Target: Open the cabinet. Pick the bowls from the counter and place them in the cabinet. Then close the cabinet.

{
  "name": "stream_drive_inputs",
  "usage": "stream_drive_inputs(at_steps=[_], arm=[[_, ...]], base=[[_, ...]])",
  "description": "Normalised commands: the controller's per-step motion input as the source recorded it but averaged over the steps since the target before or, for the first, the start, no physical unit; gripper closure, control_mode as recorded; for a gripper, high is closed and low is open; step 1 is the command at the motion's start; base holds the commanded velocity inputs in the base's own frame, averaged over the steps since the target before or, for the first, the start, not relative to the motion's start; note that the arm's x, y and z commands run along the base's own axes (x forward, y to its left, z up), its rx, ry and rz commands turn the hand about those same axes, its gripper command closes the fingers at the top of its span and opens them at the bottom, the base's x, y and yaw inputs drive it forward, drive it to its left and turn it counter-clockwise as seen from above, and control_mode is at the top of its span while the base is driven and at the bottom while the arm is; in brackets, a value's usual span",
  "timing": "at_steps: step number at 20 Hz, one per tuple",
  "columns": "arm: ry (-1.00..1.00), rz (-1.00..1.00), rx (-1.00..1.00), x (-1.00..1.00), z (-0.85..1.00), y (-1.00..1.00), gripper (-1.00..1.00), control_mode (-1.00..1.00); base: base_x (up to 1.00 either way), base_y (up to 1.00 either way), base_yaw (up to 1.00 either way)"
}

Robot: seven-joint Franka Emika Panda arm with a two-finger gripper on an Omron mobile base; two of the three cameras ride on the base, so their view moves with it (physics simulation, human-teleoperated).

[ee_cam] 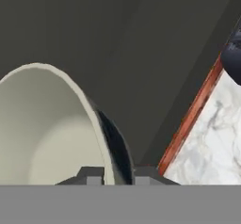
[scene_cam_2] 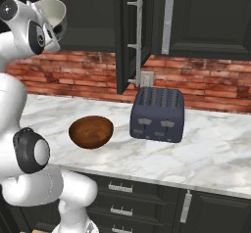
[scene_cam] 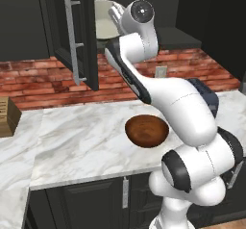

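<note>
The cabinet's left door (scene_cam: 79,35) stands swung open, its long silver handle (scene_cam: 72,40) facing me. My gripper (ee_cam: 118,176) is raised into the opening and shut on the rim of the cream-white bowl (ee_cam: 47,133), one fingertip inside the wall and one on its dark-marked outside. That bowl (scene_cam: 103,21) hangs tilted inside the cabinet, also seen beside my wrist (scene_cam_2: 51,11). The reddish-brown wooden bowl (scene_cam: 146,129) sits upright on the marble counter (scene_cam: 81,136), below my arm, left of the toaster (scene_cam_2: 91,131).
A dark blue toaster (scene_cam_2: 158,114) stands on the counter (scene_cam_2: 215,149) to the right of the wooden bowl. A wooden block (scene_cam: 7,117) sits at the far left. The open door's edge (scene_cam_2: 125,36) hangs over the counter, in front of the brick backsplash (scene_cam_2: 206,80).
</note>
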Motion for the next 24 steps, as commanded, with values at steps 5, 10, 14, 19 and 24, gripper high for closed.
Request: stream_drive_inputs(at_steps=[5, 10, 14, 19, 24], arm=[[0.04, -0.06, 0.0, 0.72, 0.0, 0.02, 1.0, -1.0], [0.02, -0.03, 0.0, 0.28, 0.0, 0.0, 1.0, -1.0], [0.0, -0.02, 0.0, 0.33, 0.0, 0.0, 1.0, -1.0], [0.0, -0.02, 0.0, 0.33, 0.0, 0.0, -1.0, -1.0], [0.0, 0.0, 0.0, 0.19, 0.0, 0.0, -1.0, -1.0]], base=[[0.0, 0.0, 0.0], [0.0, 0.0, 0.0], [0.0, 0.0, 0.0], [0.0, 0.0, 0.0], [0.0, 0.0, 0.0]])
